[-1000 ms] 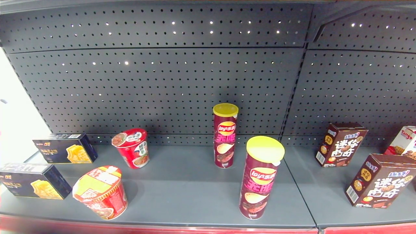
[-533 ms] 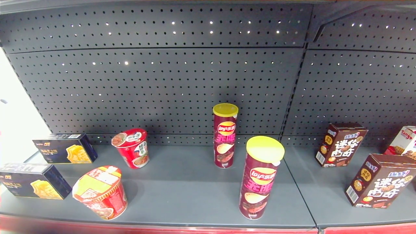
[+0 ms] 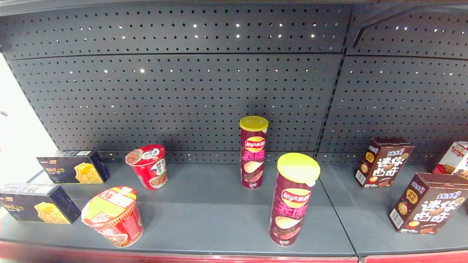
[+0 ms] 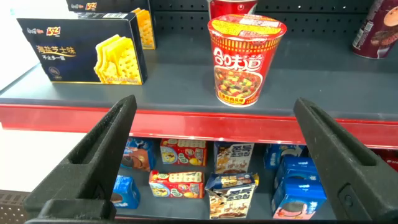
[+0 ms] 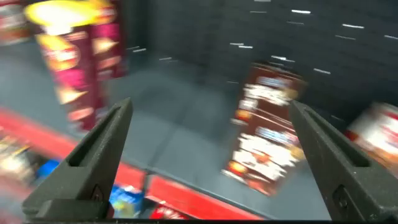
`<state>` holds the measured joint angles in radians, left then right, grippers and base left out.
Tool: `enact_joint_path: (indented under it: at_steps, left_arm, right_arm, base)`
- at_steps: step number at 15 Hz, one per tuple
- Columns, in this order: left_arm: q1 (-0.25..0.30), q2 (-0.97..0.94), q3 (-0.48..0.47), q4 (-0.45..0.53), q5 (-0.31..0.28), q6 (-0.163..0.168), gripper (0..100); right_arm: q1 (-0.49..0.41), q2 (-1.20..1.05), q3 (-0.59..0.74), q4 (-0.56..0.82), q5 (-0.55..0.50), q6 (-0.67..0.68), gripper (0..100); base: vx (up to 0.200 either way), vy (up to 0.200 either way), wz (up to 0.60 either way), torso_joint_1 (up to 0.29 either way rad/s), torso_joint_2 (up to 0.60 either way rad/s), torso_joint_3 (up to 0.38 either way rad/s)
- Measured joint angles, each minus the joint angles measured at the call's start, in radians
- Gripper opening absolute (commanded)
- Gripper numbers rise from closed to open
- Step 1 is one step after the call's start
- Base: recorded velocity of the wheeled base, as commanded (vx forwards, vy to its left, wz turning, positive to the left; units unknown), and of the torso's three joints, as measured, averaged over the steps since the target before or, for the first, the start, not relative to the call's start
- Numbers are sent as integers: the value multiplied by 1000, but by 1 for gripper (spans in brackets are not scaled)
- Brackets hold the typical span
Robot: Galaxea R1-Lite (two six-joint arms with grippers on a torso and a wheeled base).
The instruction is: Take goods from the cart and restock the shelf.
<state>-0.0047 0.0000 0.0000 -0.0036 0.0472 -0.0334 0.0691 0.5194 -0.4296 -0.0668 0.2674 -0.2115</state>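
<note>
Grey shelf (image 3: 204, 215) with a pegboard back (image 3: 175, 98) and a red front strip (image 4: 205, 121). 9 items on the deck, all upright, none touching. 2 chip cans with yellow lids mid-shelf: front chip can (image 3: 292, 204) near the edge, rear chip can (image 3: 253, 153) further back, a bit to its left. 2 brown cookie boxes on the right bay: front cookie box (image 3: 426, 202) near the edge, rear cookie box (image 3: 382, 162) further back and to its left. 2 dark blue boxes at the left end: front blue box (image 3: 36, 202) and rear blue box (image 3: 73, 166). 2 red noodle cups between the blue boxes and the cans: front noodle cup (image 3: 114, 216) by the edge, rear noodle cup (image 3: 148, 171) near the back. 1 white box (image 3: 455, 159) cut off at the far right, behind the front cookie box. Left gripper (image 4: 214, 106) has its fingers spread wide and grips nothing; it sits out in front of the red strip, facing the front noodle cup and front blue box. The lower shelf (image 4: 230, 180) underneath is packed with small packs. Right gripper (image 5: 210, 107) is likewise spread wide with nothing in it, out in front of the edge between the chip cans and a cookie box.
</note>
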Motion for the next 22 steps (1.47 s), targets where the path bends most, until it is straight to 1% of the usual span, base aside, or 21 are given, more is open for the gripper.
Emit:
enact_joint_path:
  at_steps: [1, 3, 6, 7, 8, 10, 13, 16, 18, 22]
  left_arm:
    - [0, 0, 0, 0, 0, 0, 100]
    - [0, 0, 0, 0, 0, 0, 100]
    - [0, 0, 0, 0, 0, 0, 100]
    - [0, 0, 0, 0, 0, 0, 100]
    - [0, 0, 0, 0, 0, 0, 100]
    - [0, 0, 0, 0, 0, 0, 100]
    - [0, 0, 0, 0, 0, 0, 100]
    - [0, 0, 0, 0, 0, 0, 100]
    - [0, 0, 0, 0, 0, 0, 100]
    - [0, 0, 0, 0, 0, 0, 100]
  right_arm:
    - [32, 21, -2, 0, -1, -3, 100]
    - [59, 55, -8, 2, -15, -4, 100]
    - [97, 155, -51, 15, -139, 1, 100]
    - [120, 199, -80, 28, -161, 3, 100]
    - [149, 234, -104, 43, -181, 6, 100]
    - [230, 317, -153, 70, -261, 9, 100]
    - [349, 429, -204, 82, -345, 30, 100]
    - [417, 514, -219, 83, -421, 63, 100]
    - [446, 562, -222, 81, -452, 99, 100]
    - [466, 658, -250, 71, -460, 180, 100]
  base:
    - [0, 0, 0, 0, 0, 0]
    - [0, 0, 0, 0, 0, 0]
    - [0, 0, 0, 0, 0, 0]
    - [0, 0, 0, 0, 0, 0]
    - [0, 0, 0, 0, 0, 0]
    - [0, 0, 0, 0, 0, 0]
    - [0, 0, 0, 0, 0, 0]
    - [0, 0, 0, 0, 0, 0]
    - [0, 0, 0, 0, 0, 0]
    - [0, 0, 0, 0, 0, 0]
